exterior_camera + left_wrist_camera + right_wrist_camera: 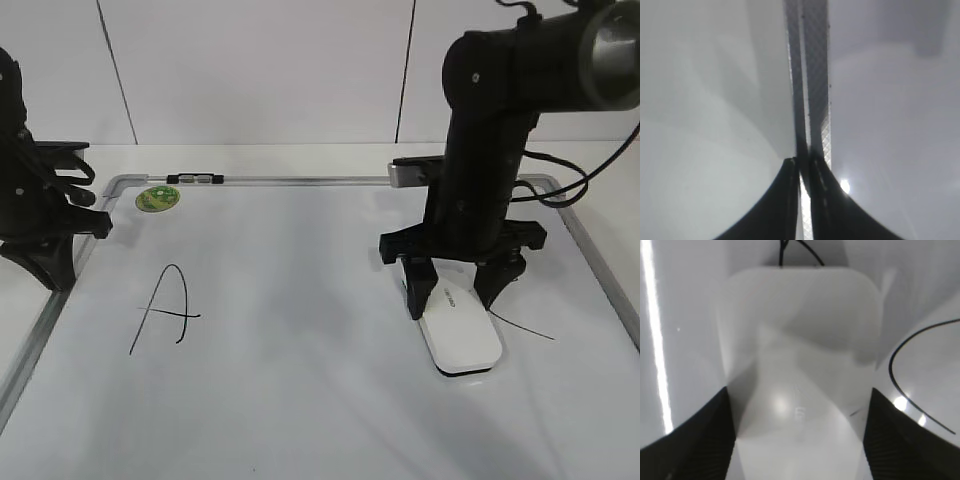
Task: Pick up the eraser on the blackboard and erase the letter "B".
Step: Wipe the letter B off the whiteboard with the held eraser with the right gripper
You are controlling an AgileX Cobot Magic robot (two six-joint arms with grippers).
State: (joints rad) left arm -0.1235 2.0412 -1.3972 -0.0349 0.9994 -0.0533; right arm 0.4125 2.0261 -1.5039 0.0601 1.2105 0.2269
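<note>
Your right gripper (455, 292) pinches the eraser (460, 335) flat on the blackboard (300, 400); the "B" is mostly hidden, not yet erased.

One blackboard (300, 400) fills most of the exterior frame, and one eraser (460, 335) lies on it at right of centre, with one round green sticker (158, 198) at the board's upper left corner. Only one whole letter can be counted, the "A" (165, 308) at left of centre, plus one loose black marker stroke (525, 328) showing just right of the eraser; the letter "B" cannot be made out. Two arms show, one gripper (30, 240) at the left edge and one gripper (460, 290) over the eraser.
</note>
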